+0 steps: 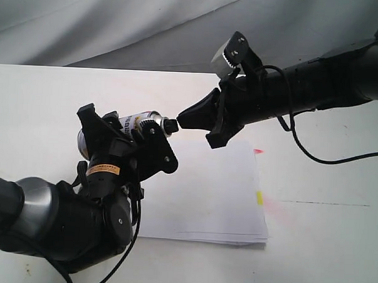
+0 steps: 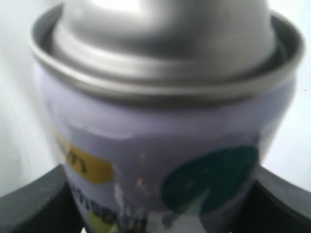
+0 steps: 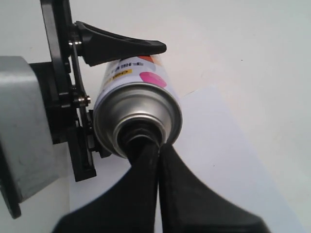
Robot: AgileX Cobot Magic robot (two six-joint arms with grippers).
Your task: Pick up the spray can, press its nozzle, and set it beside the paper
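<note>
The spray can (image 1: pixel 143 122) is held lying sideways above the table, my left gripper (image 1: pixel 136 131) shut on its white dotted body. Up close, the can (image 2: pixel 160 145) fills the left wrist view, with black fingers (image 2: pixel 34 199) on both sides. Its silver shoulder faces my right gripper (image 1: pixel 180 121), which is shut with its fingertips together against the black nozzle (image 1: pixel 171 125). In the right wrist view the tips of the right gripper (image 3: pixel 158 148) cover most of the nozzle (image 3: pixel 133 132) on the can (image 3: pixel 141 92). The paper (image 1: pixel 218 193) lies flat below.
Pink (image 1: pixel 258 150) and yellow (image 1: pixel 259 196) tabs mark the paper's right edge. The white table (image 1: pixel 322 247) extends to the right and front. A grey cloth backdrop (image 1: pixel 119 19) hangs behind. The right arm's cable (image 1: pixel 326 161) droops over the table.
</note>
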